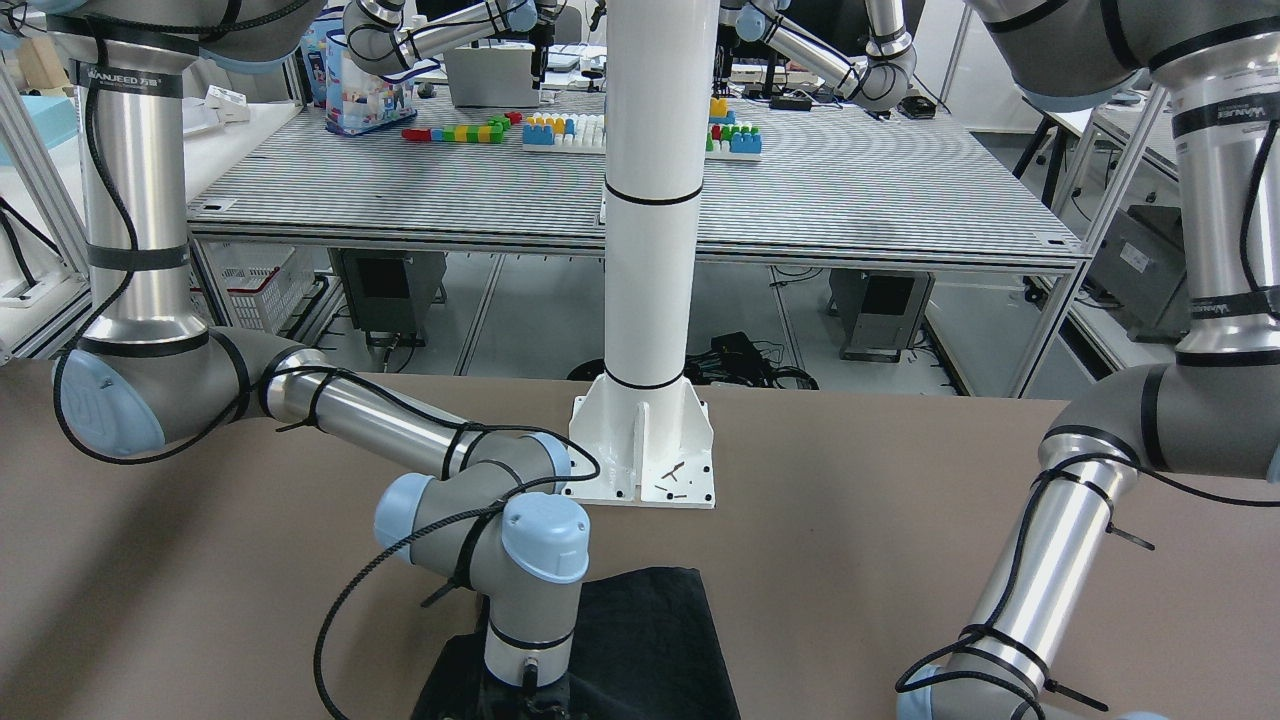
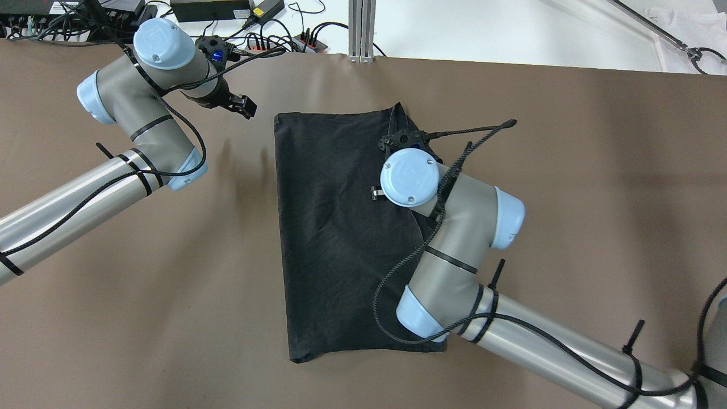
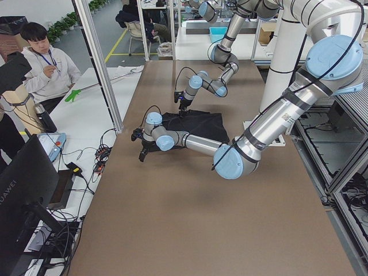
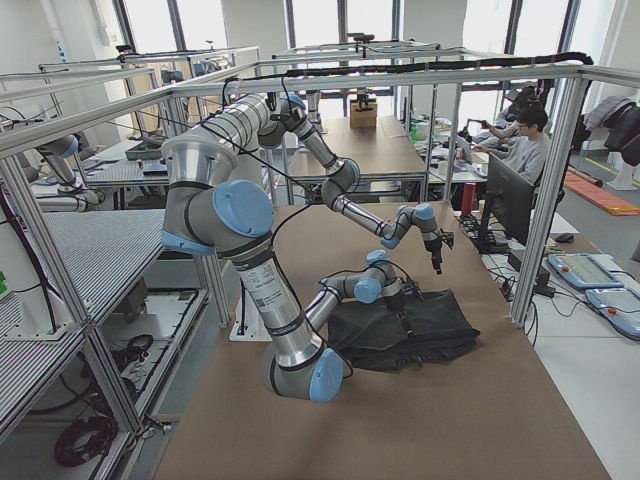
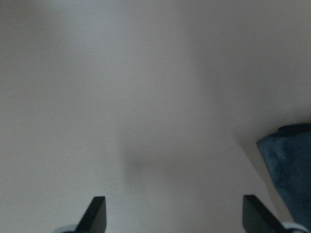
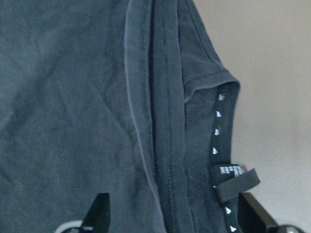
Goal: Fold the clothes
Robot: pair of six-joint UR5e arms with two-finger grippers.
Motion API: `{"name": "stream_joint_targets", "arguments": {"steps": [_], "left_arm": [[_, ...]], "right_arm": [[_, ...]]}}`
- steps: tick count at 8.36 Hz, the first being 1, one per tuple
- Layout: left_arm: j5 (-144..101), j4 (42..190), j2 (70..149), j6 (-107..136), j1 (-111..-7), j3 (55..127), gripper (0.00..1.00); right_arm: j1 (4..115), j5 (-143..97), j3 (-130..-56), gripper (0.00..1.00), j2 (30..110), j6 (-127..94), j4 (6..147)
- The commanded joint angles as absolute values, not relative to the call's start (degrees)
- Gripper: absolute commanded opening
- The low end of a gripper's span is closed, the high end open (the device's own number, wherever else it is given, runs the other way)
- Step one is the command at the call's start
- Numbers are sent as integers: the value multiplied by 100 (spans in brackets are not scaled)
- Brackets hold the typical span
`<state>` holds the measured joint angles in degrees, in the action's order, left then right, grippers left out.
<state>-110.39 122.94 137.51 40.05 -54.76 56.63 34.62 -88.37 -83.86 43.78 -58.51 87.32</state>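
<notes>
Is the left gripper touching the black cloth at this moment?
Apart. The overhead view shows a strip of bare table between the left gripper and the near edge of the black cloth.

Bright, even ceiling light; faint soft shadows just left of the clothes [image 2: 335, 238]; left wrist view washed-out, blurred.
</notes>
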Motion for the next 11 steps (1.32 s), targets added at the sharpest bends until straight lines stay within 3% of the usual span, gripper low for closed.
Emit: {"name": "stream_joint_targets", "arguments": {"steps": [1,6,11], "left_arm": [[-11039,12296,13755,4008,-5484,5669,100],[-11048,12296,13746,4025,-5493,5678,100],[-11039,12296,13755,4017,-5484,5669,100]], "right_arm": [[3542,-8842,-7018,93,3369,-5907,8570],[3814,-8850,-6198,92,3243,-5037,8526],[4374,-8955,-6187,92,3761,-4195,8183]]}}
